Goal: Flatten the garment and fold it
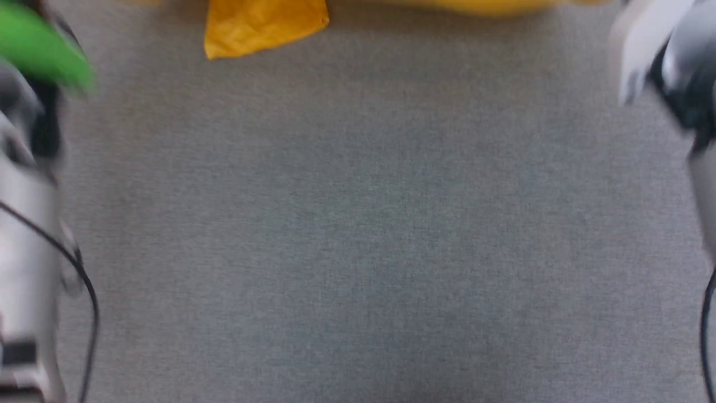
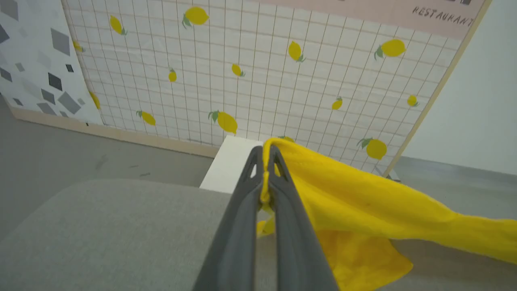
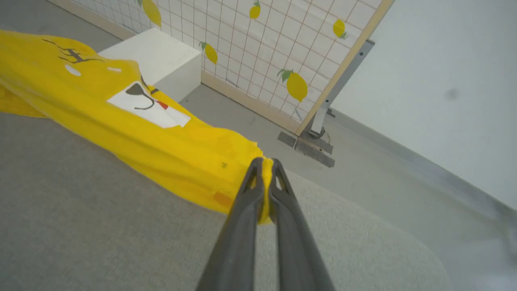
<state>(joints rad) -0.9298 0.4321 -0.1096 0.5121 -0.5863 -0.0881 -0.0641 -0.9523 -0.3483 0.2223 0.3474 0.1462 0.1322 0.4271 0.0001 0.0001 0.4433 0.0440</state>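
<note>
Both grippers are clamped on the shirt. The left gripper (image 2: 265, 157) pinches a yellow edge between closed fingers, and the right gripper (image 3: 264, 166) pinches another edge the same way. Which edges they hold, I can't tell.

The shirt (image 3: 153, 137) hangs stretched between them, just above the grey table (image 1: 358, 224), with the print side toward the right wrist camera. A loose flap droops below the left grip. The head view is blurred and shows a yellow corner at the table's far side.

Step, judged: laying the shirt out flat before folding.
- Hold both pinches firm, with the arms well apart so the span stays taut.
- Keep both hands level.
- Lower the hanging part onto the table first, then draw back so the cloth lays down smooth.
- Watch the drooping flap, which could tuck under.
- Release only once the cloth lies flat.

A white box (image 3: 153, 56) and a lemon panel (image 2: 262, 72) stand beyond the table, so don't swing that way.
</note>
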